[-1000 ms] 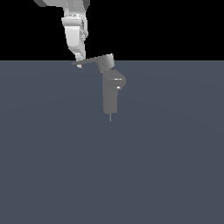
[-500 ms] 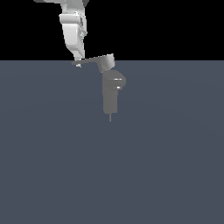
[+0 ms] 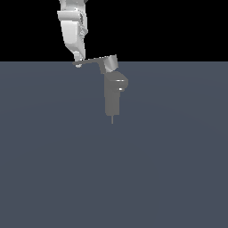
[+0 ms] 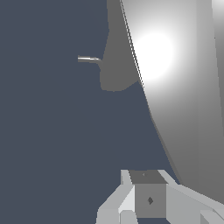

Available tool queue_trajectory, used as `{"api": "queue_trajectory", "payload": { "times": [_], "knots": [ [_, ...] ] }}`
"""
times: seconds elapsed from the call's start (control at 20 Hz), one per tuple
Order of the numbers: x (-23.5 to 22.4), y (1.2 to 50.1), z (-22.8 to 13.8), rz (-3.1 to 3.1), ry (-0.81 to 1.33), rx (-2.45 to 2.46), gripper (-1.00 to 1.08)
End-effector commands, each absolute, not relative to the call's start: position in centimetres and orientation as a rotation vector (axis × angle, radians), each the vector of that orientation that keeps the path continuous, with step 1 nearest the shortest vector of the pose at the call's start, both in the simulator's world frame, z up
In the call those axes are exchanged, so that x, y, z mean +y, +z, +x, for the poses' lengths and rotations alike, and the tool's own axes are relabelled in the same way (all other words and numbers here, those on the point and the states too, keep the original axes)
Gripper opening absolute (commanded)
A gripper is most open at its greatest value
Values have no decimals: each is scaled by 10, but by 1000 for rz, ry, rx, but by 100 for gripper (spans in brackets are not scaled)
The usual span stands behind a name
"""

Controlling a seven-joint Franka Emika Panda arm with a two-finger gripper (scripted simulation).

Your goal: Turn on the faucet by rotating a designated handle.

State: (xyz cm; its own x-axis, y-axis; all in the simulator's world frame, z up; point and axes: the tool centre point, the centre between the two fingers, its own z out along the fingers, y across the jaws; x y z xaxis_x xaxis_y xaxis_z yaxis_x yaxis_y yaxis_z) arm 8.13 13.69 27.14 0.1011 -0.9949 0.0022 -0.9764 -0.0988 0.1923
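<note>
Grey metal faucet (image 3: 112, 95) — a blocky upright column with a rounded bulge and thin pin — stands at upper centre of the exterior view. Its flat tapering handle (image 3: 91, 61) reaches toward the frame's left, meeting the white fingers (image 3: 78, 63) (apart or together, I cannot tell).

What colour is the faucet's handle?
Plain grey, like the faucet; the handle shows best in the exterior view.
</note>
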Motion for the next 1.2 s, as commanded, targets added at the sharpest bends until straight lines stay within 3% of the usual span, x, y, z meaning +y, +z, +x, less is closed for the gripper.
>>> {"api": "queue_trajectory", "payload": {
  "times": [0.0,1.15],
  "knots": [
    [135,273,74,2214,-195,-2004,-100],
    [128,277,29,2205,-194,-2003,-100]
  ]
}}
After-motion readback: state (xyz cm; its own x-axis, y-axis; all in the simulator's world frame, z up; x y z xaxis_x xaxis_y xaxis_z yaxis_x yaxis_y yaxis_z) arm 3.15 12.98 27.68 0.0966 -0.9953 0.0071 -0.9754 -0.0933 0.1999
